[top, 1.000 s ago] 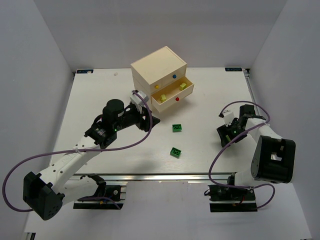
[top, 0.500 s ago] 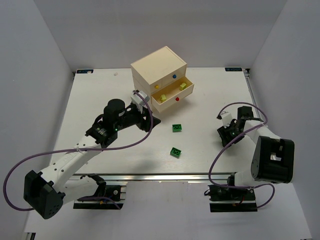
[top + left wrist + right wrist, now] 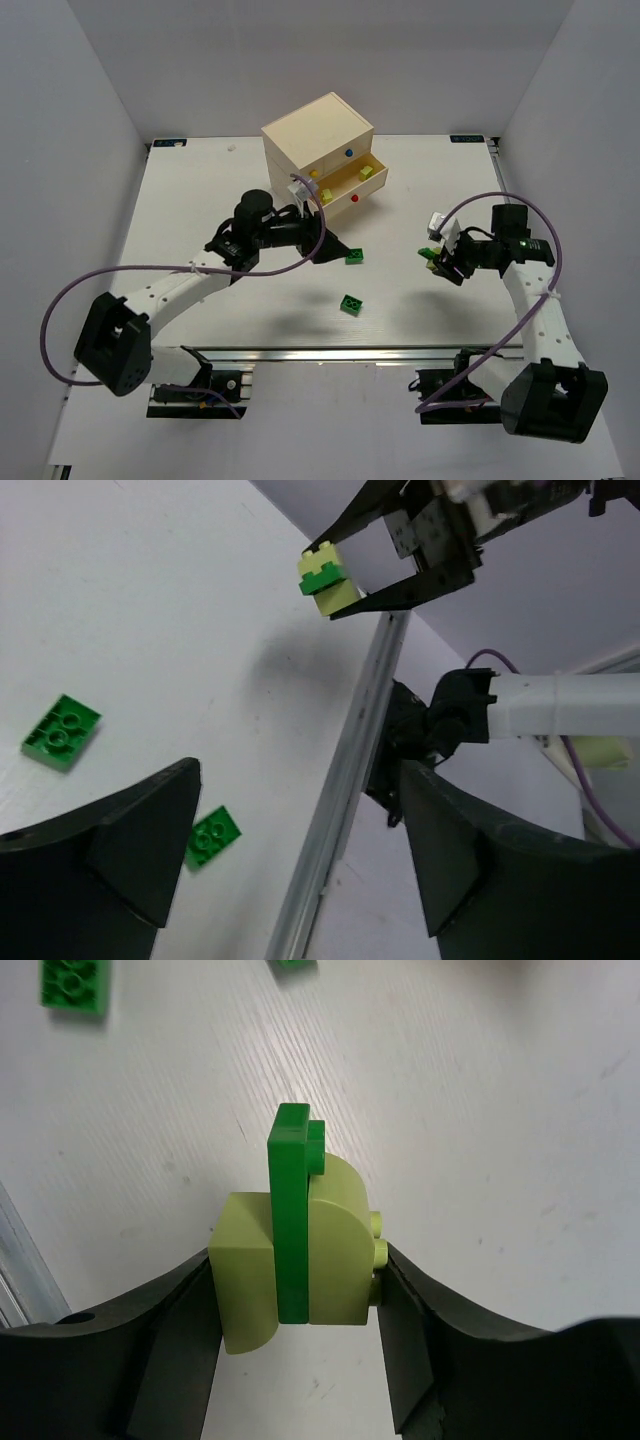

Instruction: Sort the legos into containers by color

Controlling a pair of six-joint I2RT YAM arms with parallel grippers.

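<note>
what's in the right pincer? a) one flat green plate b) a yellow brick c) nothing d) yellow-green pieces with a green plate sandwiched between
d, the right wrist view shows the right pincer clamped on a lego stack, yellow-green either side of a green plate.

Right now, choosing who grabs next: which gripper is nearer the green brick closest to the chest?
Left. The left gripper is open beside that green brick; the right gripper, holding stacked bricks, is farther off on its other side.
</note>
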